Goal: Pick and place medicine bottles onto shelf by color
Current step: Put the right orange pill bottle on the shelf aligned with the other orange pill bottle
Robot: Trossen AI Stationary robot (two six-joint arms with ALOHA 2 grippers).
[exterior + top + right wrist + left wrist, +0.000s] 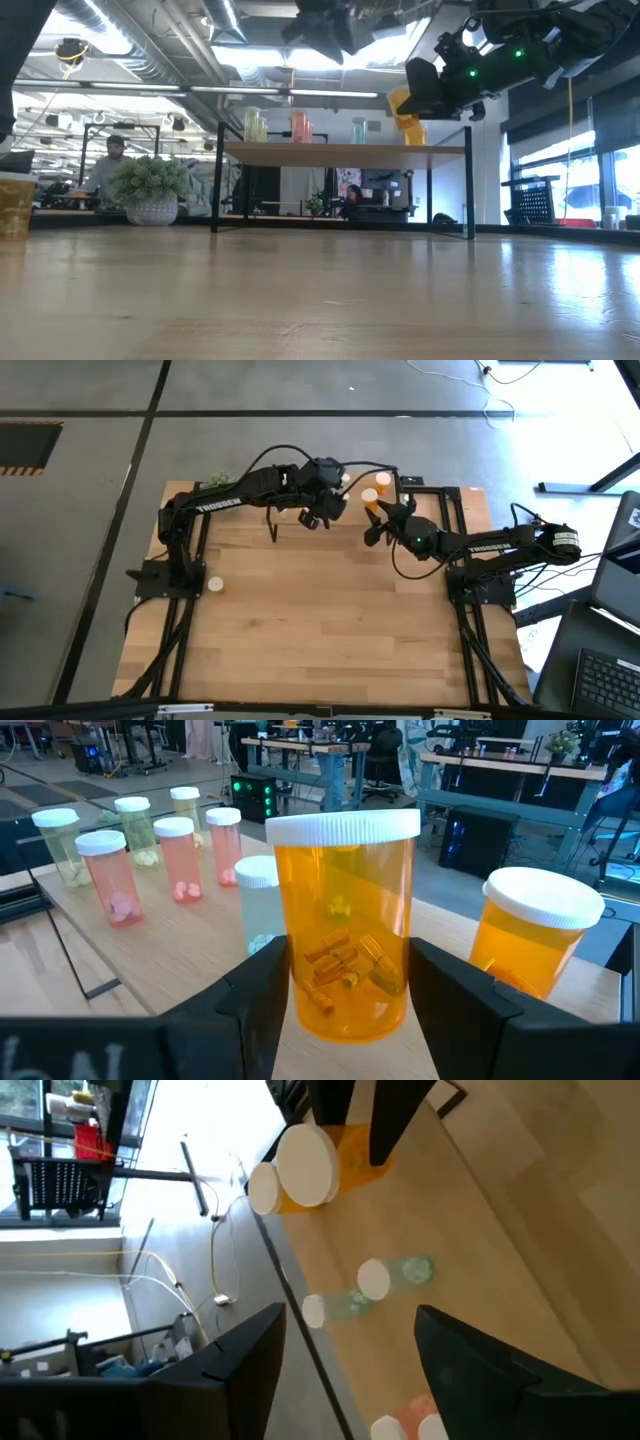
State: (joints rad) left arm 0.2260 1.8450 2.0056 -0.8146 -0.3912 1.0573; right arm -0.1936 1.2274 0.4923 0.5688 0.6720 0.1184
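The shelf (345,150) stands at the table's far edge on thin black legs. On it stand yellowish (60,845), pink (110,875) and green (405,1272) medicine bottles with pale caps, and a larger orange one (540,945). My right gripper (345,955) is over the shelf's right part, shut on another large orange bottle (345,920). Above the shelf's middle, my left gripper (348,1315) is open and holds nothing; the green bottles show beyond its fingers. My right gripper pinches the orange bottle's clear wall (300,970) between its two fingers, on opposite sides below the white cap. The fingers come nearly level from the table's right side. The bottle stands upright; I cannot tell whether its bottom rests on the shelf.
A green plant in a white pot (150,188) stands at the table's far left. One white-capped bottle (214,585) stands alone on the table's left part. The wide wooden tabletop (330,620) stretches in front of the shelf. People sit in the room behind.
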